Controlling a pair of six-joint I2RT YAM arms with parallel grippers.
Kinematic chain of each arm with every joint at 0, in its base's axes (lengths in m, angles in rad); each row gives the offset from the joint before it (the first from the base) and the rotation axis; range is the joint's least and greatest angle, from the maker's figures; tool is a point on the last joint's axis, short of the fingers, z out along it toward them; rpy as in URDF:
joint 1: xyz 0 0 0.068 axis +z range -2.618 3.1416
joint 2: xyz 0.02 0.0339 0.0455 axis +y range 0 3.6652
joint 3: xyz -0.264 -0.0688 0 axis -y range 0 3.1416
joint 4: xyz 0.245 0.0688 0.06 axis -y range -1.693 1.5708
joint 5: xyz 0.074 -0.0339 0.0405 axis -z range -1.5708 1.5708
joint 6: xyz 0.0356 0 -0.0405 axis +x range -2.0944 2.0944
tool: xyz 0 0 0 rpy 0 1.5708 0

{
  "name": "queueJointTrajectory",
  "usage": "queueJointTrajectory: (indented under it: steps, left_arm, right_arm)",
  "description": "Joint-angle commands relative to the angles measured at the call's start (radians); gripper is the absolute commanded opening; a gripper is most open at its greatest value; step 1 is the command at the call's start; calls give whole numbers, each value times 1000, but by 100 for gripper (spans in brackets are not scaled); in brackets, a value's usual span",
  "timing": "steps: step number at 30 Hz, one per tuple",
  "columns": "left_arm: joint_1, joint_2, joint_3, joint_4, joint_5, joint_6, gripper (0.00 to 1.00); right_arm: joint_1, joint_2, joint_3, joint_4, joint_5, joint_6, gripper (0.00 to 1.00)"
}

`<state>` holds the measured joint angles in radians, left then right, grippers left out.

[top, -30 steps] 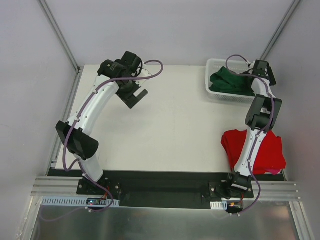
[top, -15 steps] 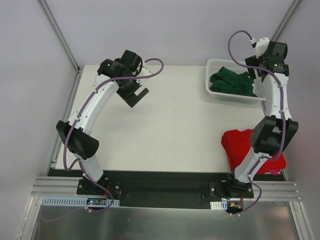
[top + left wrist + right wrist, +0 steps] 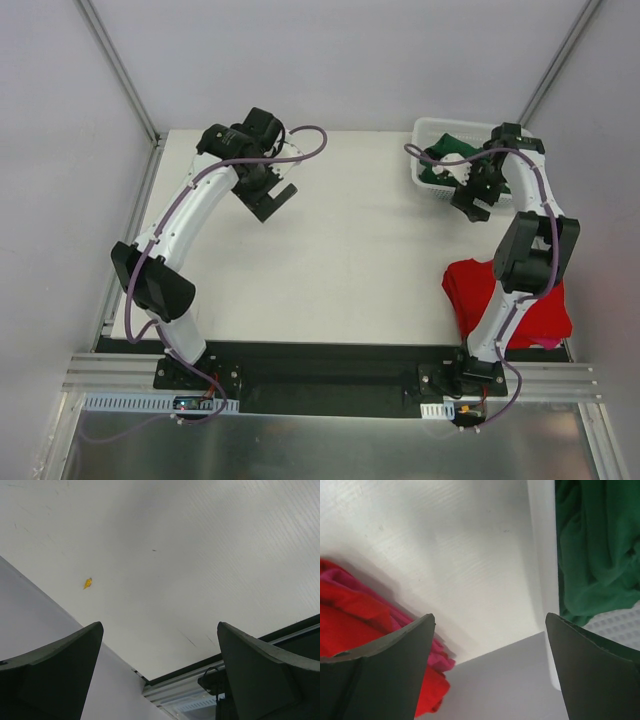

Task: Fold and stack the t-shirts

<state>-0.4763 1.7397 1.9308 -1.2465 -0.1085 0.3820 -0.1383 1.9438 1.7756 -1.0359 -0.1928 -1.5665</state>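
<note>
**Right arm poised at the basket, green shirt waiting inside**

From where I stand, the job looks about half done. The red t-shirt (image 3: 545, 308) lies in what looks like a folded pile on the table (image 3: 350, 260) at the near right, partly under the right arm's lower link. The dark green t-shirt (image 3: 590, 545) is a crumpled heap inside the white mesh basket (image 3: 541, 555) at the far right corner.

The right gripper (image 3: 472, 200) hangs at the basket's near edge with its fingers spread wide and nothing between them. Its own camera shows bare table and the basket wall between the jaws. The green cloth sits off to one side just past that wall, and the red pile lies off to the other side.

So the green shirt lies just beyond the gripper, over the rim and toward the back wall. Its bunched length appears to run sideways along the basket, though folds hide any clear collar or hem.

The left gripper (image 3: 272, 198) is parted too and holds nothing. It hovers over bare table at the far left, well apart from both shirts.

The right arm is plainly the nearer one. I would expect it to need a reach over the wall and down into the cloth.
</note>
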Motion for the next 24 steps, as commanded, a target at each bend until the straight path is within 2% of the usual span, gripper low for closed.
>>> queueJointTrajectory:
  steps: [1,4,9,12,16,17,19,22,23,24]
  left_arm:
    - [5,-57,-12,-7,-10,8,99]
    - [5,-51,-1,-8,-20,9,99]
    - [4,-35,20,-14,-23,9,99]
    - [2,-22,40,-22,-23,6,99]
    - [2,-9,59,-28,-23,3,99]
    - [2,-6,60,-28,-25,3,99]
    - [1,-3,63,-31,-28,1,99]
    - [-5,0,69,-31,-33,5,99]
    - [-5,3,73,-31,-34,5,99]
    - [-8,4,76,-30,-34,3,99]
  right_arm:
    - [8,-22,47,-36,32,-315,96]
    - [14,-16,30,39,53,-360,96]
    - [20,-42,-151,302,101,-447,99]
    - [25,-23,-195,437,128,-451,93]
    - [35,32,-153,471,157,-420,81]
    - [37,40,-142,473,173,-409,73]
    - [43,53,-127,490,181,-400,64]
    - [46,61,-139,542,187,-414,31]
    - [48,67,-140,551,225,-423,14]
    - [48,70,-143,560,231,-431,8]
